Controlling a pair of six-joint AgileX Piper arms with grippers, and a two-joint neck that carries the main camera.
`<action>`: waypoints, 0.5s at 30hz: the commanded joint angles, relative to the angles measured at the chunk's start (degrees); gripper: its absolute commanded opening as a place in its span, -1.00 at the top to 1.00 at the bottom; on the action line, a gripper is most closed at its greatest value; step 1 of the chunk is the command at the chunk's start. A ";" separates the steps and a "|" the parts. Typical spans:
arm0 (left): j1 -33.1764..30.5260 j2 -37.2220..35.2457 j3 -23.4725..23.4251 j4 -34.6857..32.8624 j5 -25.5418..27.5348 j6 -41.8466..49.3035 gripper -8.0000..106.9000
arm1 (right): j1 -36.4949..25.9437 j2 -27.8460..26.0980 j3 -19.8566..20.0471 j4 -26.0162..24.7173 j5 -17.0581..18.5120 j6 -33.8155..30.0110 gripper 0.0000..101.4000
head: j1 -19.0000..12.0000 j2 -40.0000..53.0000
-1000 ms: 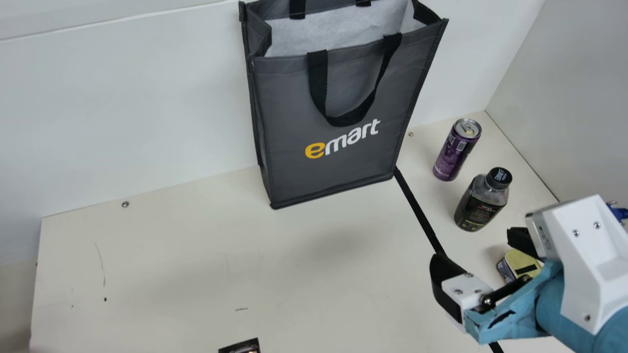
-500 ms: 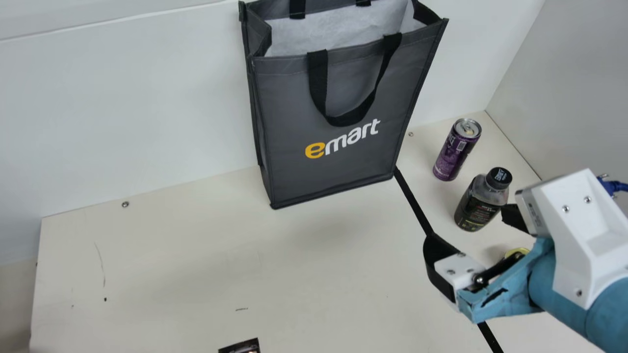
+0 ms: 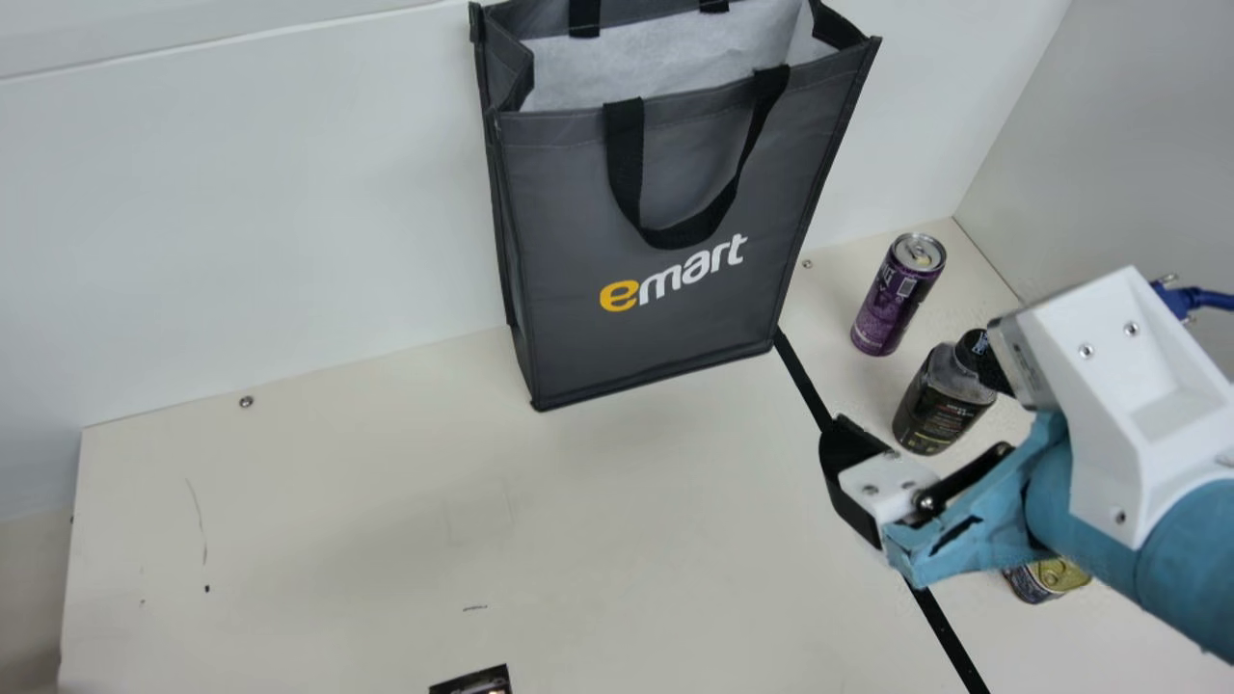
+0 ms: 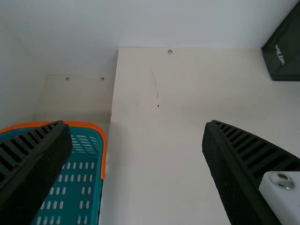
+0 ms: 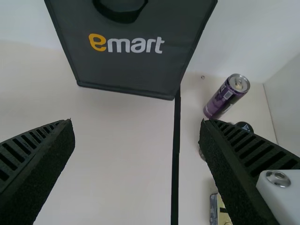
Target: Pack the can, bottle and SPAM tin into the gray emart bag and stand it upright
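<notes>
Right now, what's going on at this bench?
Nothing is being held. The robot's right gripper is open and empty, above the table near the bottle. The left gripper is open and empty too. The gray emart bag stands upright by the back wall, top open. The purple can, bottle and SPAM tin are all outside it, so those three aren't packed yet.

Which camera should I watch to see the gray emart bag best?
The main view: it shows the gray emart bag nearly whole and upright, with its white lining and front handle. The right wrist view shows its lower front, with the logo and the handle's bottom; the left wrist view shows a lower corner.
</notes>
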 commanded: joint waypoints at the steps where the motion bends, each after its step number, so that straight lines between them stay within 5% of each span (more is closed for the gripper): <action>1: 0.00 0.00 0.00 0.00 0.00 0.00 -0.71 | 0.64 0.69 -1.25 -0.69 0.37 -0.22 -0.87 | -1.30 -0.05; 15: 0.00 0.00 0.00 0.00 0.00 0.00 -0.71 | 4.61 7.00 -11.37 -4.23 1.98 -2.93 -0.87 | -1.30 -0.05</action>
